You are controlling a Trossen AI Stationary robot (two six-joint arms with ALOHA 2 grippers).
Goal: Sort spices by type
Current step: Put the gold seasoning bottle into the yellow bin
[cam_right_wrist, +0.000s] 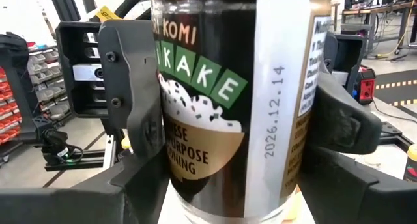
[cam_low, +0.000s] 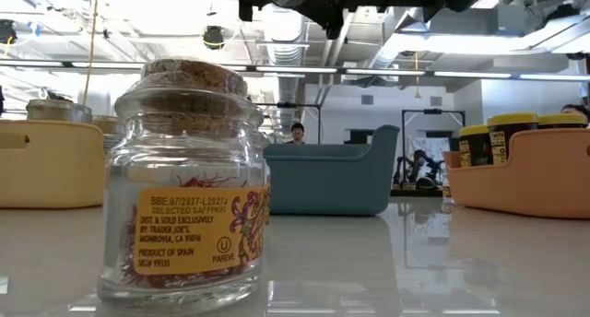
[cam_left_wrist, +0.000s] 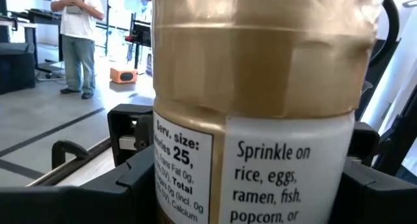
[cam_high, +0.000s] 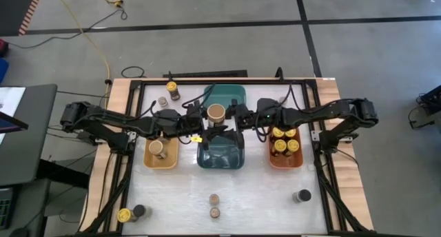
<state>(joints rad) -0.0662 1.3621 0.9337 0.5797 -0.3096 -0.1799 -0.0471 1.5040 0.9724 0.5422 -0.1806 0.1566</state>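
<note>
Furikake jar (cam_high: 216,112), wide and tan-topped, sits high over the middle of the desk (cam_high: 255,189), pinched between your two hands above the far edge of the teal bin (cam_high: 222,154). Your left hand (cam_high: 201,120) grips it from nine o'clock; the left wrist view shows its dark fingers (cam_left_wrist: 140,178) pressed to the jar's white label under a creased gold cap. Your right hand (cam_high: 234,116) stands at three o'clock with its fingers (cam_right_wrist: 140,107) against the dark glossy label, though you cannot tell from the pictures whether that grip is firm or letting go.

Room is tight there: both arms meet over the teal bin, with a second green bin (cam_high: 227,96) just behind at twelve o'clock. The yellow bin (cam_high: 160,154) at nine o'clock holds two tan-topped jars (cam_high: 158,149). The orange bin (cam_high: 285,151) at three o'clock holds several yellow-lidded jars (cam_high: 279,146), packed close.

The near half of the desk lies open, a pale glossy surface. Two small brown-topped jars (cam_high: 214,204) stand at six o'clock, a dark-lidded jar (cam_high: 302,196) at four o'clock, and a yellow-lidded jar (cam_high: 125,214) touching a dark one at the seven o'clock edge. Two more jars (cam_high: 170,91) stand near the far edge at eleven o'clock.

In the low view a clear glass saffron jar (cam_low: 189,188) with a rough cork stopper stands closest.
</note>
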